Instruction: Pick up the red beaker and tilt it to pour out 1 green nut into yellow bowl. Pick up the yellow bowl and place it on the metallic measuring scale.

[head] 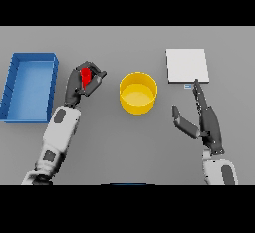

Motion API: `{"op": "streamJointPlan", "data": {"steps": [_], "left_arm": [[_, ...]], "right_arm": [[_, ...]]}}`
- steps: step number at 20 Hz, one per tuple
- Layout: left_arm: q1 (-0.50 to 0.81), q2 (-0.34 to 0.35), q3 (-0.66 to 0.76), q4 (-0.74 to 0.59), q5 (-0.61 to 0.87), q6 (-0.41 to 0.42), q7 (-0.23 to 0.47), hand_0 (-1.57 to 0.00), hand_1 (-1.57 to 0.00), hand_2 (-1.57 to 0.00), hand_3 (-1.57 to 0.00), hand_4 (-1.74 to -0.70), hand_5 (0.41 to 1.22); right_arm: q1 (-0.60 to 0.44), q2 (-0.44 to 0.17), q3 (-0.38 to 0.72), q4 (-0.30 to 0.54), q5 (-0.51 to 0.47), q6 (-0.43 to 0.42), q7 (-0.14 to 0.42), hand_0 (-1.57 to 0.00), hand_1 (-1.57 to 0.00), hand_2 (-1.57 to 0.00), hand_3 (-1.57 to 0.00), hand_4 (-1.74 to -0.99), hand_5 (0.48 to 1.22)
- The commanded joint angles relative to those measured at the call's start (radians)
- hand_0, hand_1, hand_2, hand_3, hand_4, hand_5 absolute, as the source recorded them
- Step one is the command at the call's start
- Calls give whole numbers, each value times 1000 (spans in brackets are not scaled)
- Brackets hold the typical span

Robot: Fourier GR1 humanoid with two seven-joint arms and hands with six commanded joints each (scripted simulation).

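My left hand (pixel 79 83) is curled round the red beaker (pixel 86 75), which shows only as a red patch between the fingers, left of the yellow bowl (pixel 138 92). The bowl stands upright at the table's middle; I cannot make out a nut in it. The metallic measuring scale (pixel 187 65) lies flat at the back right. My right hand (pixel 205 117) rests below the scale with straight fingers pointing toward its front edge and the thumb spread left, holding nothing.
A blue tray (pixel 12 85) with raised walls lies at the far left, close beside my left forearm. Grey table (pixel 124 147) stretches between the two arms in front of the bowl.
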Motion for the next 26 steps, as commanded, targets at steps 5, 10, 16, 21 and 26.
{"op": "streamJointPlan", "data": {"steps": [5,10,16,21,26], "left_arm": [[-16,-6,18,15,25,18,-9,-1403,-1409,-1408,-1336,-1654,1127],[-32,24,-18,-55,0,28,41,-1516,-1518,-1518,-1494,-1713,1125],[-63,142,-210,-183,-197,-18,183,-1557,-1557,-1557,-1551,-1734,1139],[-64,177,-322,-256,-286,-68,268,-1559,-1560,-1560,-1555,-1735,1128],[-163,232,-464,-242,-436,-140,356,-1566,-1566,-1566,-1564,-1739,1153]], "right_arm": [[-4,-1,-5,24,2,-3,-23,1,1,1,1,-1207,677],[-21,-2,-6,44,37,-33,-30,1,1,1,1,-1141,660],[-14,-5,5,41,65,-43,-40,1,1,1,1,-1095,660],[12,-22,2,16,61,-32,-50,1,1,1,1,-1092,665],[14,-15,9,-3,41,-11,-37,1,1,1,1,-1069,685]]}}
